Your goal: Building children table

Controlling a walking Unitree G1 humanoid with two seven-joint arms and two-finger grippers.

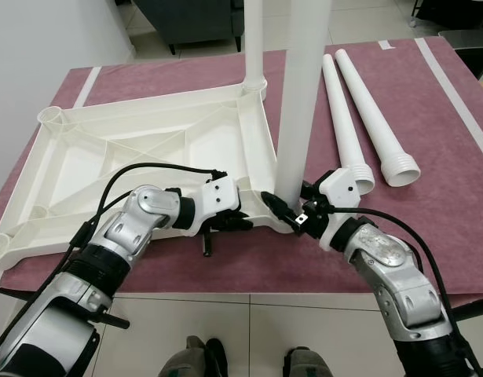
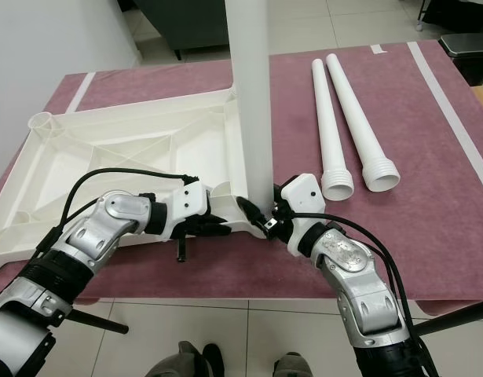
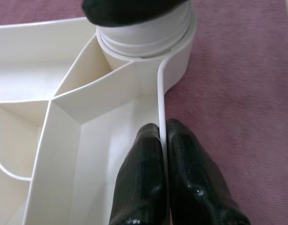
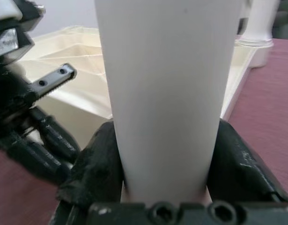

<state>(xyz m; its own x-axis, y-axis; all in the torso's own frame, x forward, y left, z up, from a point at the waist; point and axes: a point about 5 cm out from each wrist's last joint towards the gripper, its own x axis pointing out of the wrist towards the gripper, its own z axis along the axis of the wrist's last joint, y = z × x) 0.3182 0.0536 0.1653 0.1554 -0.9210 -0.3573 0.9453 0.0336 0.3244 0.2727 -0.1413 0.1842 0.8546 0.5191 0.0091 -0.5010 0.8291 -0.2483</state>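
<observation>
The right claw is grasping the upright leg; the left claw is pinching the tabletop's rim near the desk's front edge.

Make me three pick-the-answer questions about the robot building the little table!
1. Where do the loose table legs lie?
A. on the maroon mat
B. inside the tabletop
C. on the floor tiles

2. How many legs stand upright in the white tabletop?
A. none
B. two
C. four

3. What does the right gripper do?
A. hangs open
B. clamps the near upright leg
C. holds a cable

Answers: 1 A, both lie beside the tabletop on the mat. 2 B, one at the near corner, one at the far corner. 3 B, its jaws close around the leg, while the left gripper pinches the tabletop's rim.
</observation>
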